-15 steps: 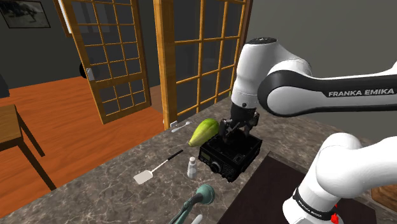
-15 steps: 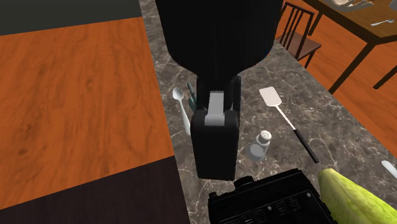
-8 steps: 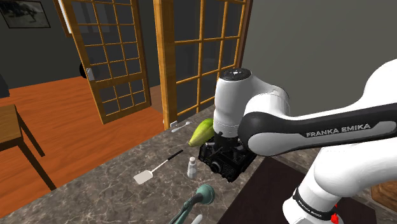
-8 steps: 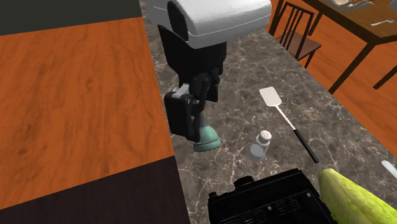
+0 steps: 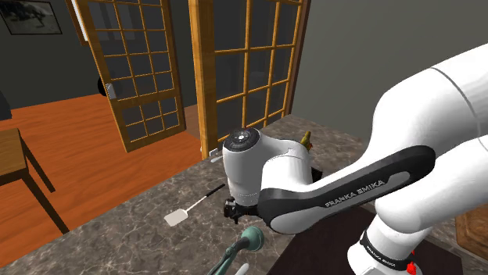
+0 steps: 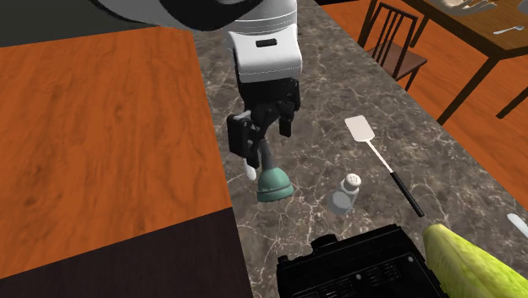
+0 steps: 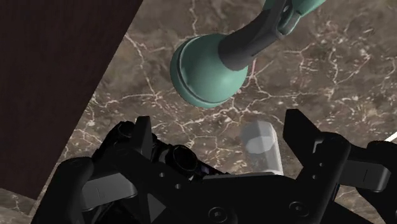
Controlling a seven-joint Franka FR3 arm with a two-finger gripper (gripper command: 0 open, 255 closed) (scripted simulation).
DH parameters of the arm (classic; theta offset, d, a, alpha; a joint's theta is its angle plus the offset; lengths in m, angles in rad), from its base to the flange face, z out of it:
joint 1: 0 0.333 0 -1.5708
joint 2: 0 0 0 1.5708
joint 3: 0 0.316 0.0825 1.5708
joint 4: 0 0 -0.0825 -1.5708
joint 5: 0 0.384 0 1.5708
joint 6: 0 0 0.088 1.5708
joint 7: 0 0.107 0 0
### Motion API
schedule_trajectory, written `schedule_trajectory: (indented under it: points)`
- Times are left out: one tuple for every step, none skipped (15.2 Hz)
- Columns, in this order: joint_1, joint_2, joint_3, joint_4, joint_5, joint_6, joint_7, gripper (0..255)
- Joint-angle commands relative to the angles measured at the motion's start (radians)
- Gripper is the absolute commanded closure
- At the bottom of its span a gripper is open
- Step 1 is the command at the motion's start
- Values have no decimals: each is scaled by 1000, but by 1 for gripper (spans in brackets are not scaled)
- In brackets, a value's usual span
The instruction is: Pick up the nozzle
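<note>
1. I am in the approach step: the all-black two-finger gripper [image 6: 261,134] hovers above the teal-green nozzle with a bell-shaped head and dark grey neck [image 6: 273,184], and nothing is grasped yet.
2. The nozzle lies on the dark marble worktop [image 5: 125,234], close to the edge that borders the dark brown stand [image 5: 309,254].
3. The fingers stand wide apart and empty. In the wrist view the nozzle's head [image 7: 205,73] sits ahead of them, not between them.
4. Next, I judge, I must shift the hand towards the neck, lower it, then close. The small pale shaker [image 6: 349,188] stands near, so I would keep clear of it.
5. The white arm [image 5: 328,195] is folded low over the worktop, its hand pointing steeply down.
</note>
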Motion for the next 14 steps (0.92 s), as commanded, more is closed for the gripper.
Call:
schedule_trajectory:
  points:
    - [-155, 127, 167, 44, -110, 42, 186, 0]
    - [-228, 178, 242, 60, -166, 50, 255, 0]
    - [-260, 200, 275, 56, -192, 64, 277, 0]
    - [-300, 228, 315, 53, -226, 77, 304, 0]
    - [-355, 264, 371, 50, -271, 88, 340, 0]
    - [-495, 310, 508, 48, -334, 97, 389, 0]
    - [-569, 247, 586, 43, -252, 118, 329, 0]
    - [-667, 244, 684, 40, -251, 132, 330, 0]
    - [-668, 192, 689, 37, -182, 148, 280, 0]
    - [-688, 178, 710, 36, -162, 156, 267, 0]
    - [-688, 178, 710, 36, -162, 156, 267, 0]
    - [-683, 180, 706, 35, -166, 155, 270, 255]
    - [-688, 177, 710, 36, -162, 156, 267, 255]
    - [-688, 178, 710, 35, -162, 156, 267, 255]
